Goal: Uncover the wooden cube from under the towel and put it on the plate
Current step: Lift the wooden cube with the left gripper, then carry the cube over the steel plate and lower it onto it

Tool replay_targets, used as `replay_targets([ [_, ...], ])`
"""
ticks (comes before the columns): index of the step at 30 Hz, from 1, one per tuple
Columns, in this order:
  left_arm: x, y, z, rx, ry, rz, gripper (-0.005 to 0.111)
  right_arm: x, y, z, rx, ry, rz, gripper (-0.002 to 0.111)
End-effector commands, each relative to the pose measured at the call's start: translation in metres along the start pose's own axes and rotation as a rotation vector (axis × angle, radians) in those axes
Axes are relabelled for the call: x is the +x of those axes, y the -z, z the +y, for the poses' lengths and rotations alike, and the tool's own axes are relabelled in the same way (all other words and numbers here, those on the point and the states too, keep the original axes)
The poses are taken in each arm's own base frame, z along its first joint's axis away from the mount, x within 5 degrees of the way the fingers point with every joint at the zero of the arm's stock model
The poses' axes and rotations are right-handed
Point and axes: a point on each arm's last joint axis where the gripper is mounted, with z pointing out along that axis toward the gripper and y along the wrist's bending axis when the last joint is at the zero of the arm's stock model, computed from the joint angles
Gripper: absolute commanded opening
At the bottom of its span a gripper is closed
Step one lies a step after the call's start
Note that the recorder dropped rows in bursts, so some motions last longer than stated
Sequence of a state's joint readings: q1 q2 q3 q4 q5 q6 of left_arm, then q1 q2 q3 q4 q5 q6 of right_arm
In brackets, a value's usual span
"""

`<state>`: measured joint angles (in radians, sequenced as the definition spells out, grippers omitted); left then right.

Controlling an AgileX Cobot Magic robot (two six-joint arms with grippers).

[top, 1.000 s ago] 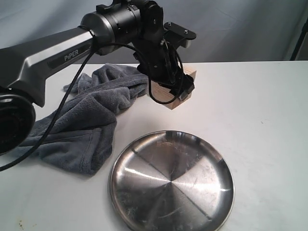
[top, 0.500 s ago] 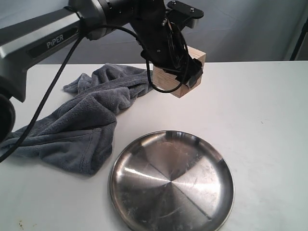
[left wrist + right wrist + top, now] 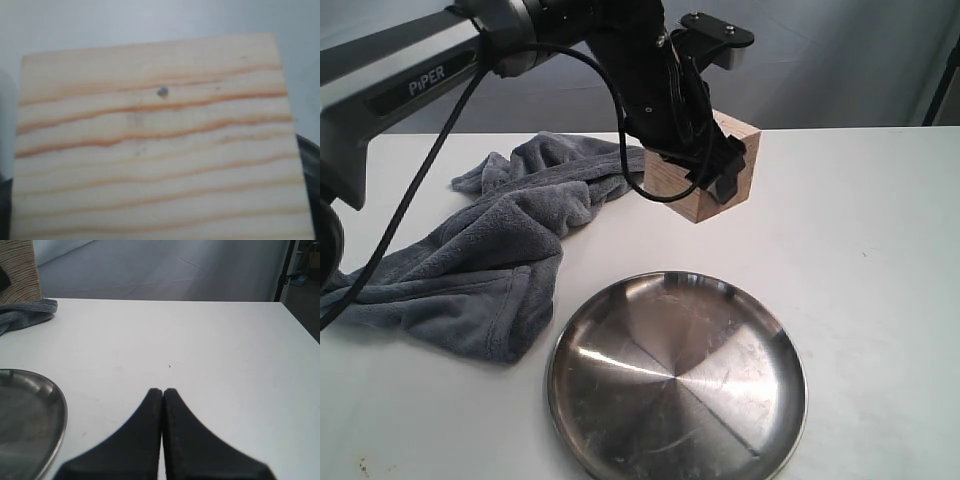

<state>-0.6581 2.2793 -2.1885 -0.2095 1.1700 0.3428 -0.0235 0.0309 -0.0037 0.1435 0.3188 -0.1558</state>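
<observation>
Grips uncovered wooden cube (image 3: 676, 192) in left end effector (image 3: 703, 168), aloft over counter (image 3: 860, 250) at 12 o'clock of plate (image 3: 677, 385), with towel (image 3: 500, 260) heaped at 9 o'clock. Rests right end effector (image 3: 163, 405) pinched closed, empty. Leaves only placing on plate.

The left end effector (image 3: 708, 168) lifted the wooden cube (image 3: 672, 183) off the surface (image 3: 860, 250) and carried it slightly rightward in the frame.

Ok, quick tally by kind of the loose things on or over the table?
wooden cube: 1
towel: 1
plate: 1
Total: 3
</observation>
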Motion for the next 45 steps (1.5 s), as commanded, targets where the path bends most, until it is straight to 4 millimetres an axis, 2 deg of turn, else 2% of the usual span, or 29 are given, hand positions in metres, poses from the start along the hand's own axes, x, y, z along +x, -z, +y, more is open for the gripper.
replay_targets([
  [1,-0.003,0.011,-0.008,0.017,-0.035,-0.014,0.036,0.001,-0.001,0.000,-0.003,0.002,0.002,0.000],
  [5,-0.004,0.016,-0.010,0.031,-0.030,-0.028,0.036,0.001,-0.001,0.000,-0.003,0.002,0.002,0.000],
  [11,-0.007,0.044,-0.015,0.023,-0.046,-0.070,0.036,0.001,-0.001,0.000,-0.003,0.002,0.002,0.000],
  [13,-0.007,0.048,-0.017,0.030,-0.047,-0.076,0.036,0.001,-0.001,0.000,-0.003,0.002,0.002,0.000],
  [19,0.007,0.038,-0.018,0.035,-0.053,-0.049,0.036,0.001,-0.001,0.000,-0.003,0.002,0.002,0.000],
  [26,0.035,0.042,-0.025,-0.004,-0.051,-0.128,0.036,0.001,-0.001,0.000,-0.003,0.002,0.002,0.000],
  [30,0.058,0.030,-0.028,-0.001,-0.051,-0.120,0.036,0.001,-0.001,0.000,-0.003,0.002,0.002,0.000],
  [37,0.078,0.013,-0.038,0.076,-0.046,-0.134,0.036,0.001,-0.001,0.000,-0.003,0.002,0.002,0.000],
  [40,0.082,0.007,-0.046,0.083,-0.086,-0.122,0.036,0.001,-0.001,0.000,-0.003,0.002,0.002,0.000],
  [45,0.086,-0.006,-0.072,0.079,-0.200,-0.093,0.036,0.001,-0.001,0.000,-0.003,0.002,0.002,0.000],
])
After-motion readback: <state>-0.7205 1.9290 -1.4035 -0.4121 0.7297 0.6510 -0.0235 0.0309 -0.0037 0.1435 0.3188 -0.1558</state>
